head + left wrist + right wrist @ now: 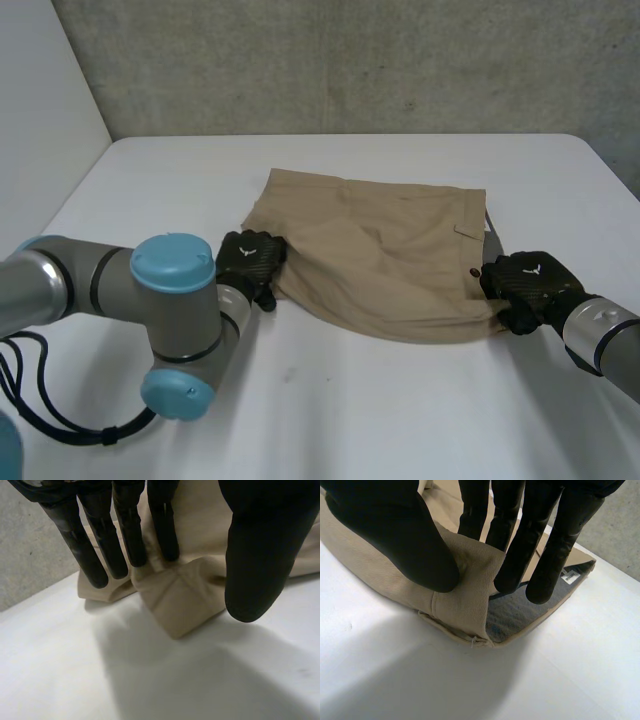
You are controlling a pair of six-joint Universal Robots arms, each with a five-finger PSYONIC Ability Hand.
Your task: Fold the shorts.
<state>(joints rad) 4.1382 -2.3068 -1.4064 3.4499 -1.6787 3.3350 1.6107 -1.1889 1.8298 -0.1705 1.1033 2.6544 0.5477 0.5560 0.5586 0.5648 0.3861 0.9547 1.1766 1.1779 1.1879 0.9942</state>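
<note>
Tan shorts point(380, 250) lie flat mid-table. My left hand point(250, 262) sits at their left corner. In the left wrist view its straight fingers point(125, 535) rest on the cloth, and the thumb point(260, 555) stands apart beside a bunched corner of the shorts point(180, 597), with nothing pinched. My right hand point(525, 285) is at the right edge, by the waistband. In the right wrist view its thumb point(395, 530) and fingers point(520, 545) pinch a raised fold of the shorts point(465, 602). The grey inner lining point(512, 615) shows under that fold.
The white table point(400, 420) has free room in front of the shorts and on both sides. A grey wall point(350, 60) runs behind the table's far edge. My left arm's elbow point(175, 320) lies low over the near left of the table.
</note>
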